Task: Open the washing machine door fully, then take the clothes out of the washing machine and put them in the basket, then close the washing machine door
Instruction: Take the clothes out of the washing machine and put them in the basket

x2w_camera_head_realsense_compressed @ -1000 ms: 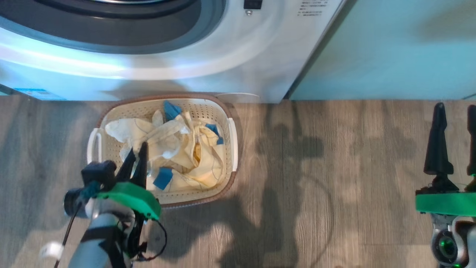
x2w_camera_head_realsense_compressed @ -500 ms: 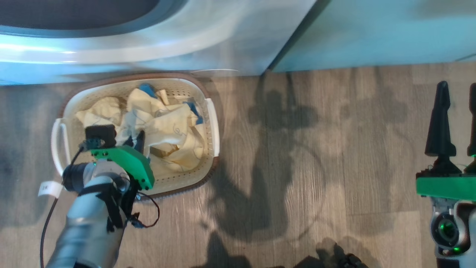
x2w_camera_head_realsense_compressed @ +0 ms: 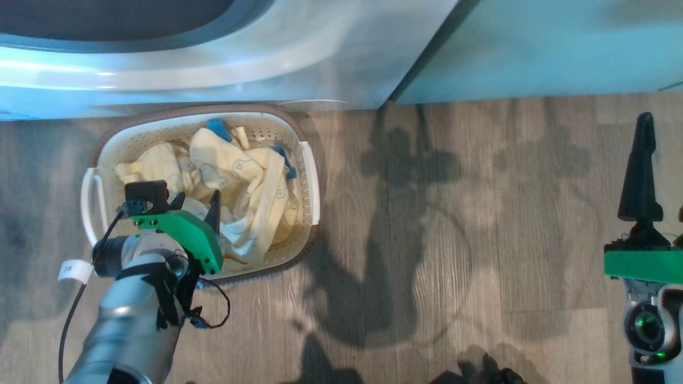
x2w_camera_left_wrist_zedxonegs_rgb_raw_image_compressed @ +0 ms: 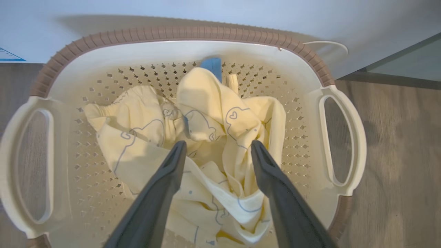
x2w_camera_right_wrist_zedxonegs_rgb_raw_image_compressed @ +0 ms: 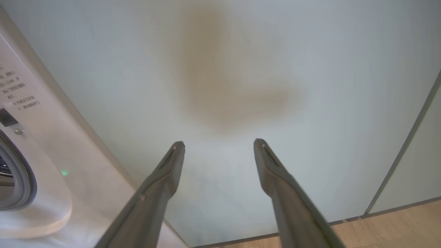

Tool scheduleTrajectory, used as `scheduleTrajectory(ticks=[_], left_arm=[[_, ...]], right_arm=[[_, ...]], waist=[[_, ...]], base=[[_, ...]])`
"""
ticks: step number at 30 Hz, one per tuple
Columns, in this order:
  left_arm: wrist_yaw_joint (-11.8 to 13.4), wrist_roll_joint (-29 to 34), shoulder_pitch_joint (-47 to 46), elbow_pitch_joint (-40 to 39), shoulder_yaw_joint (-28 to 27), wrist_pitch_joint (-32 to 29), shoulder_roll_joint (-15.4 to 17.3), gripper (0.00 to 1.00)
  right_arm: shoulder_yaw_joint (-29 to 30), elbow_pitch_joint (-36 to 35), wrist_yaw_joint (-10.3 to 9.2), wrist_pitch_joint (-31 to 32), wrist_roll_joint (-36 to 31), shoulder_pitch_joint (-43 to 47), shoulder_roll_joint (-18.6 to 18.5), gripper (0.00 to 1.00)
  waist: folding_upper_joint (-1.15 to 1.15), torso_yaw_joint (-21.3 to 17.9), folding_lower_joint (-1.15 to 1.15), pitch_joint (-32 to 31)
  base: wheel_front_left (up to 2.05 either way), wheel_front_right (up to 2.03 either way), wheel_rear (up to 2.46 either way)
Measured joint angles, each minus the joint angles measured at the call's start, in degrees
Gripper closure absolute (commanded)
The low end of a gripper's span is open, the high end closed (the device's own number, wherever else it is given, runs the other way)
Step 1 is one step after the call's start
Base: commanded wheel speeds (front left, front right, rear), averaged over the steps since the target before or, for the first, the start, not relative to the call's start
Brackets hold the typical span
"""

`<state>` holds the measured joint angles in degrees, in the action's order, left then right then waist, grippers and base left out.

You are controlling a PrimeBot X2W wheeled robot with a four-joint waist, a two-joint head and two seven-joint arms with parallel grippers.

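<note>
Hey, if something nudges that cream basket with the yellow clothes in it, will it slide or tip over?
The basket would probably slide rather than tip: it sits low and wide on the smooth floor. It is likely light, being perforated plastic with soft clothes inside.

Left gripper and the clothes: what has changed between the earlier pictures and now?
The left gripper, shut on the clothes before, has opened and let them go; they now lie loose in the basket. The basket stayed on the floor before the washing machine, and the right gripper stayed open and idle.
</note>
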<state>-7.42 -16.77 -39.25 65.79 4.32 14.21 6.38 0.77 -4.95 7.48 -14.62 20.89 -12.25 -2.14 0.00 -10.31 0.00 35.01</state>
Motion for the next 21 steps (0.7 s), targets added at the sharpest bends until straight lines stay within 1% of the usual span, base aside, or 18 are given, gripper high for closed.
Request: scheduleTrajectory(ticks=[2, 4, 7, 13, 17, 21], left_arm=[[0.0, -0.05, 0.3, -1.03, 0.44, 0.0, -0.1, 0.0], [0.0, -0.07, 1.08, -4.07, 0.51, 0.01, -0.12, 0.0], [-0.01, -0.03, 3.3, -9.85, -0.2, 0.11, -0.18, 0.0], [0.04, 1.37, 10.81, -22.57, -2.32, 0.19, -0.9, 0.0], [0.46, 2.35, 14.67, -30.92, -4.17, 0.41, -1.9, 0.0], [0.45, 3.74, 18.25, -37.3, -4.3, 0.43, -2.38, 0.0]], right_arm=[[0.3, 0.0, 0.0, -0.01, -0.59, 0.01, 0.0, 0.0], [0.82, 0.09, 0.0, -0.01, -1.29, 0.04, 0.0, 0.0], [1.14, 0.24, 0.0, 0.0, -2.31, 0.1, 0.0, 0.0], [2.12, 0.4, 0.0, -0.01, -4.63, 0.69, -0.01, 0.0], [2.49, 0.53, 0.0, 0.0, -5.98, 3.09, -0.01, 0.0], [2.61, 0.91, 0.0, 0.0, -7.22, 5.8, 0.0, 0.0]], waist=[[0.0, 0.7, 0.0, -0.54], [0.0, 1.49, 0.0, -1.16], [0.0, 2.53, -0.01, -2.44], [0.0, 4.68, -0.01, -5.82], [0.0, 6.15, -0.01, -8.55], [0.0, 7.64, -0.01, -11.87]], base=[[0.0, 0.0, 0.0], [0.0, 0.0, 0.0], [0.0, 0.0, 0.0], [0.0, 0.0, 0.0], [0.0, 0.0, 0.0], [0.0, 0.0, 0.0]])
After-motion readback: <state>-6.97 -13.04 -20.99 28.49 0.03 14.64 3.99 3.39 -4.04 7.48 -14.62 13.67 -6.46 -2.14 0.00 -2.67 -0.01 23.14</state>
